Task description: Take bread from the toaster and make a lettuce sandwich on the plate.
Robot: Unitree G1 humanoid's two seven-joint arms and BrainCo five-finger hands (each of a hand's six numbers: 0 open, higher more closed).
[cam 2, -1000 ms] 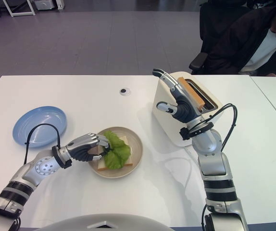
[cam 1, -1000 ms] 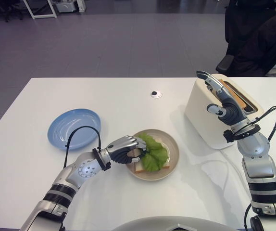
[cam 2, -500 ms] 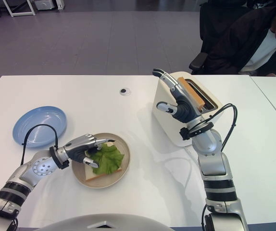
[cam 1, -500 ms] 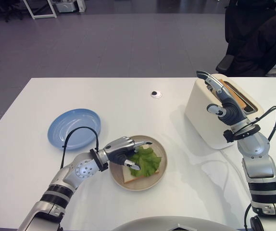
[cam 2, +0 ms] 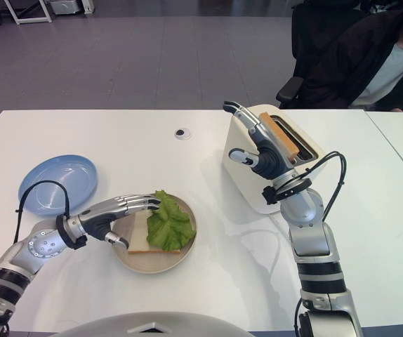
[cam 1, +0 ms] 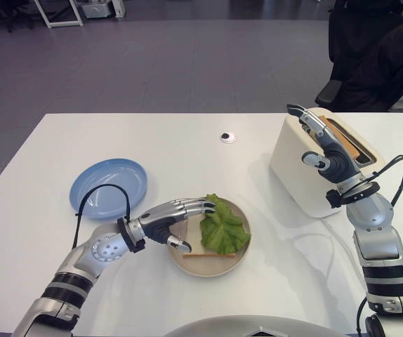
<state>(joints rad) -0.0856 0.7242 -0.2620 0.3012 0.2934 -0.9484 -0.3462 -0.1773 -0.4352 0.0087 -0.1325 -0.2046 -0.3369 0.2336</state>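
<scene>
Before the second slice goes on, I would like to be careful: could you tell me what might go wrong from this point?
1. The green lettuce leaf sits off-centre on the white bread slice, so a top slice may tilt or push it off.
2. The fingers of the left hand reach over the rim of the round beige plate to the leaf; pulling back might drag it.
3. The right hand is close beside the cream toaster; a clumsy grab could shove it.
</scene>
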